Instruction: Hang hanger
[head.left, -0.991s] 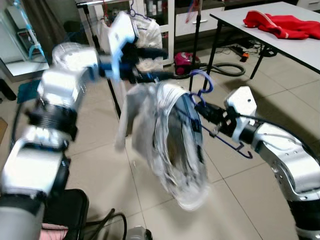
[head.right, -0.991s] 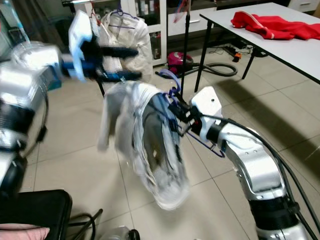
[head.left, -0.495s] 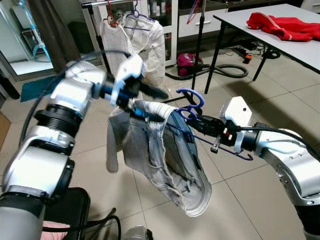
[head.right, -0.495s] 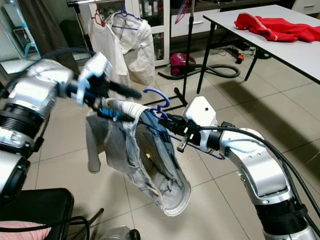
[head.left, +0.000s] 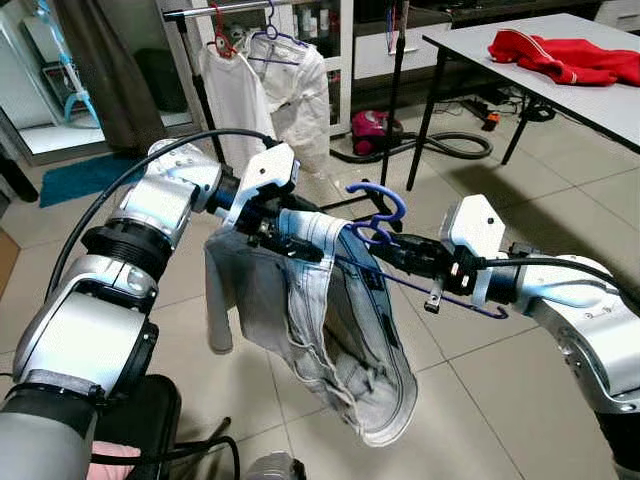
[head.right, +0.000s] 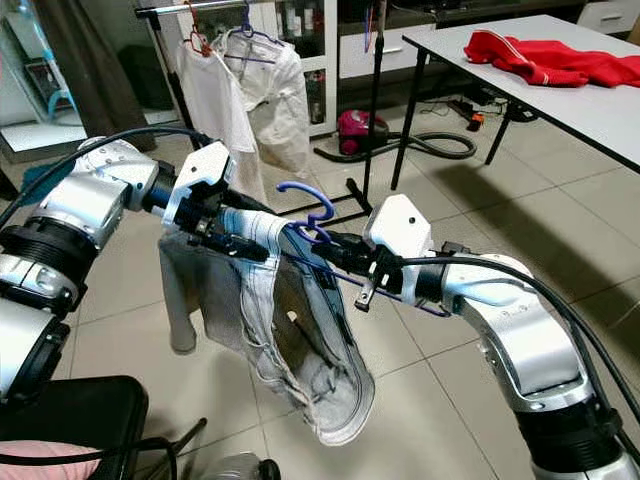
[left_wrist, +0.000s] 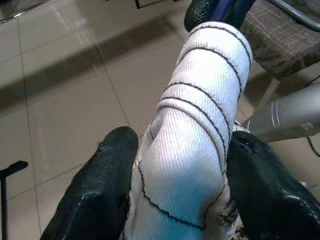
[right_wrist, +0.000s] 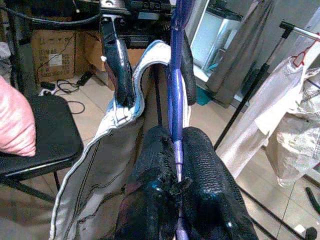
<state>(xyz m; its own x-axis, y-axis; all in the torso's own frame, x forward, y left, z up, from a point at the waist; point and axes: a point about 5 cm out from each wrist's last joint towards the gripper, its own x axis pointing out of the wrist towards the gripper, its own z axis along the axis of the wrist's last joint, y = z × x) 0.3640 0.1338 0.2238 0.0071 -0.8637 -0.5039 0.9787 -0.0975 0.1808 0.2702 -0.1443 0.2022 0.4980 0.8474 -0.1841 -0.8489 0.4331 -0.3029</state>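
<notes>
Beige tiled floor (head.left: 500, 390). At the back left, a metal clothes rail (head.left: 215, 10) carries pale garments. Left pincer (head.left: 290, 235) is open around the white ribbed collar of a grey-white garment (head.left: 330, 340) held mid-air on a blue plastic hanger (head.left: 375, 205). Right pincer (head.left: 385, 255) is closed on that hanger. Far right, a white table (head.left: 560, 85) bears a red garment (head.left: 565, 55).

From the head, our two eye views are looking forward and down over both arms, sharing the garment (head.left: 330, 320) on the blue hanger (head.left: 375, 205) held between them, with the clothes rack (head.right: 215, 10) and the table (head.left: 560, 85) beyond. Our left wrist camera is looking along the left gripper (left_wrist: 177, 190), very close to the white ribbed collar (left_wrist: 200, 125) between its fingers. Our right wrist camera is looking along the right gripper (right_wrist: 176, 165), facing the left gripper just beyond its fingertips.
</notes>
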